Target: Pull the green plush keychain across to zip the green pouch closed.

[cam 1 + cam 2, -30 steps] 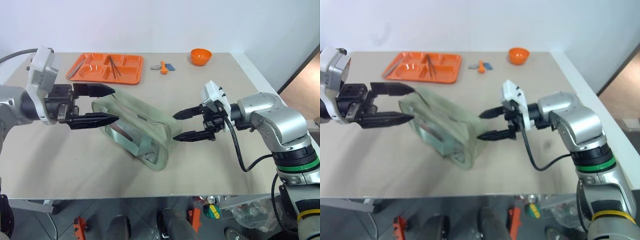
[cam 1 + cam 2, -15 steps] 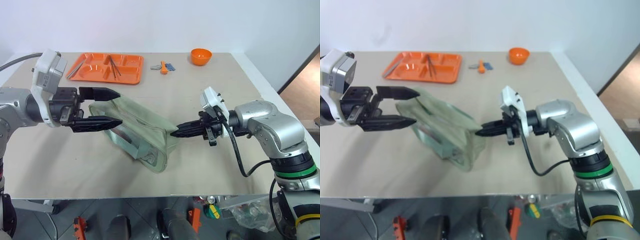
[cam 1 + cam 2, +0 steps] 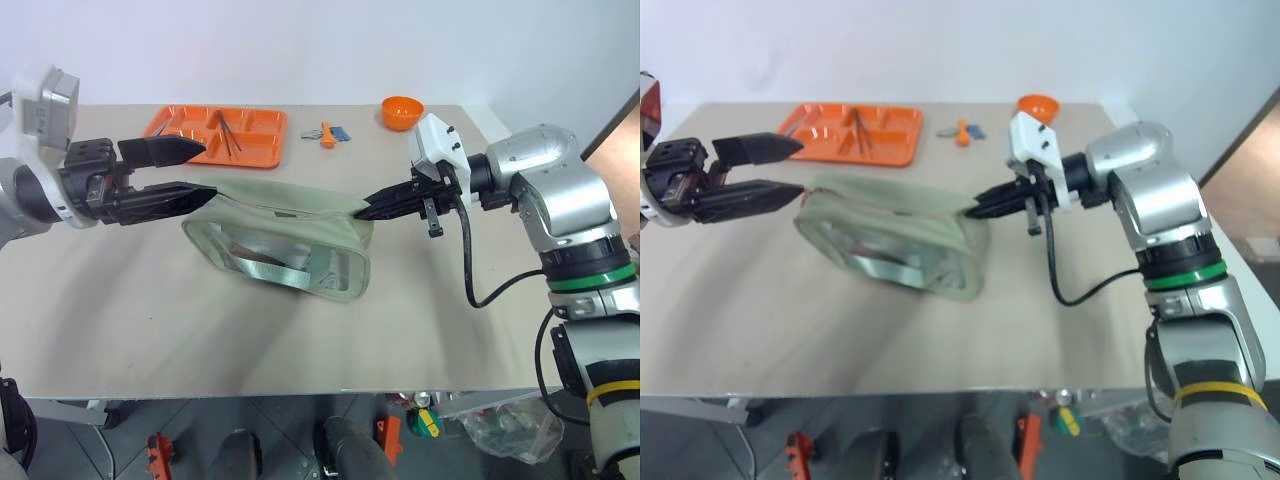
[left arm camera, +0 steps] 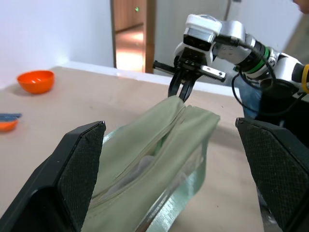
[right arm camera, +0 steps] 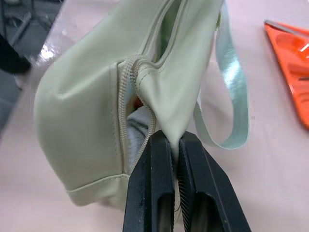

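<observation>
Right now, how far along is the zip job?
Done: the right gripper is shut on the end fabric of the pouch, pinching its corner beside the zipper.
In hand: the left gripper is open at the pouch's other end, gripping nothing.
Left: the zipper gapes at the pinched end. I can't spot the keychain, so the pull across hasn't started.

The right arm [image 3: 545, 200] is silver-grey metal in rounded segments, ringed by a green band, then a yellow one lower down. A black cable loops from its wrist. Each wrist bears a white camera block; each claw [image 3: 385, 208] has two black tapered fingers [image 4: 79, 179].
</observation>
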Controlling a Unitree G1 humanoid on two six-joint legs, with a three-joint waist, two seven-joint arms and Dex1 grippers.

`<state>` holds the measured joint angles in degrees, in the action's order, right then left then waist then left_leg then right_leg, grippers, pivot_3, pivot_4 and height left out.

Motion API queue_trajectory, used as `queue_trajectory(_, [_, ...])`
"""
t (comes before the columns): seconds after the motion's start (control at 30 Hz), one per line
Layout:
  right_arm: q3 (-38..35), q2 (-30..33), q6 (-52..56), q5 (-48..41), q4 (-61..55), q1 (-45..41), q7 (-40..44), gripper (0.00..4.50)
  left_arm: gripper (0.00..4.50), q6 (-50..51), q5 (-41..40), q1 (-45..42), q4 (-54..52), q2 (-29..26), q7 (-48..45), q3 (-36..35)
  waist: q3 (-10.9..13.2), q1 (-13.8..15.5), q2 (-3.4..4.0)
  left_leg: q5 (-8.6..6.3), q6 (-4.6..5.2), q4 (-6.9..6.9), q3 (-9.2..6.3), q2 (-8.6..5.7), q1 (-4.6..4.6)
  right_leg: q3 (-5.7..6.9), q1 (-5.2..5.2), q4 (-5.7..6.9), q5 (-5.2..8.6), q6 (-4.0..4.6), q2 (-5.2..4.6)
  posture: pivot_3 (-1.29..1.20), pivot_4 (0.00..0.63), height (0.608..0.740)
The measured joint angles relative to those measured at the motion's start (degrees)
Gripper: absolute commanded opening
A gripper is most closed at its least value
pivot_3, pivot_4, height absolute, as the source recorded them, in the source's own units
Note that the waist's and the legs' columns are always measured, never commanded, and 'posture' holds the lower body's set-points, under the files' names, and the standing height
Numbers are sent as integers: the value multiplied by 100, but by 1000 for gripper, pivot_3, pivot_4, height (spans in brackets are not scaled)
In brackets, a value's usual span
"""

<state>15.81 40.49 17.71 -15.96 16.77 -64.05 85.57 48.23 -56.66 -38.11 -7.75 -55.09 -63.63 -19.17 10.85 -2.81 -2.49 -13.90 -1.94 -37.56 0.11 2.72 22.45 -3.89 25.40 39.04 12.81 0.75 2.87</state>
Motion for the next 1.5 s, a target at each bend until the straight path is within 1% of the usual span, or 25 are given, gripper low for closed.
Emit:
queue_trajectory(0.23, [200,-588,-811,453,756,-183,179,16,4500,105,-144,216,-51,15,246,-240,0,-23,0,0,0,0,0,7,-3,-2,0,4,-3,5,-4,0,150,740])
queue_trajectory(0.4, [229,-900,-1606,906,1808,-396,92,16,4500,218,-326,279,-140,7,397,-399,0,-86,0,6,-9,-1,1,12,-15,-3,-2,15,-12,17,4,0,150,740])
queue_trajectory(0.63, [97,-933,-2070,1082,2773,-944,21,16,4500,333,-498,296,-222,-4,486,-411,1,-156,1,12,-15,0,-7,13,-11,-3,-2,16,-16,19,15,0,150,740])
queue_trajectory(0.9, [-39,-933,-2137,1137,2974,-1077,39,16,4500,334,-504,218,-183,5,497,-384,1,-151,2,12,-16,3,-8,-1,0,-2,0,11,-7,6,-8,0,150,740])
queue_trajectory(0.93, [-46,-956,-2127,1155,2974,-1054,12,693,4500,334,-504,218,-182,16,497,-379,1,-151,2,11,-16,3,-8,-1,0,-2,0,11,-7,6,-9,0,150,740])
queue_trajectory(1.1, [-100,-1114,-1977,1205,3112,-1012,-286,2352,4500,333,-503,218,-183,30,513,-367,1,-153,3,12,-17,3,-14,1,-1,-2,0,12,-8,7,-10,0,150,740])
queue_trajectory(1.17, [-117,-1130,-1988,1286,3216,-1012,-477,3125,4500,333,-504,219,-184,30,565,-368,1,-153,2,12,-17,3,-14,2,-2,-4,0,12,-8,8,-10,0,150,740])
queue_trajectory(1.23, [-119,-1127,-2049,1361,3317,-1008,-642,3741,4500,333,-505,231,-186,30,586,-371,2,-154,3,12,-17,3,-13,2,-2,-5,0,12,-8,9,-9,0,150,740])
queue_trajectory(1.37, [-300,-1050,-2152,1398,3530,-1095,-836,3741,4500,334,-513,361,-191,29,617,-392,4,-154,7,12,-17,3,-12,-1,1,-5,1,12,-8,8,-9,0,150,740])
queue_trajectory(1.5, [-575,-764,-2184,1320,3492,-1482,-725,3741,4500,334,-521,374,-193,28,677,-398,5,-153,8,12,-17,5,-10,-6,2,-4,1,10,-5,3,-11,0,150,740])
